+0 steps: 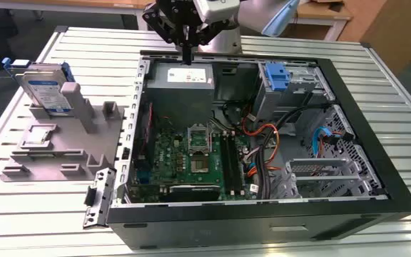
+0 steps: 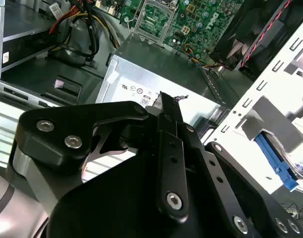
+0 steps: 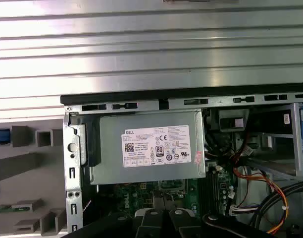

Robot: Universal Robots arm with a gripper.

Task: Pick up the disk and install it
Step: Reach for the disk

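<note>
The disk, a silver drive with a white-and-blue label and blue rails, stands on edge in a grey fixture at the exterior view's left, outside the computer case. One of its blue rails peeks past the case wall in the second wrist view. My gripper hangs over the back of the open case, just above the grey power supply box, well to the right of the disk. Its black fingers are pressed together with nothing between them.
The open case holds a green motherboard, orange and blue cables, a bare blue bracket in the drive bay and a metal cage. The power supply's white label faces up. A ribbed metal table surrounds everything.
</note>
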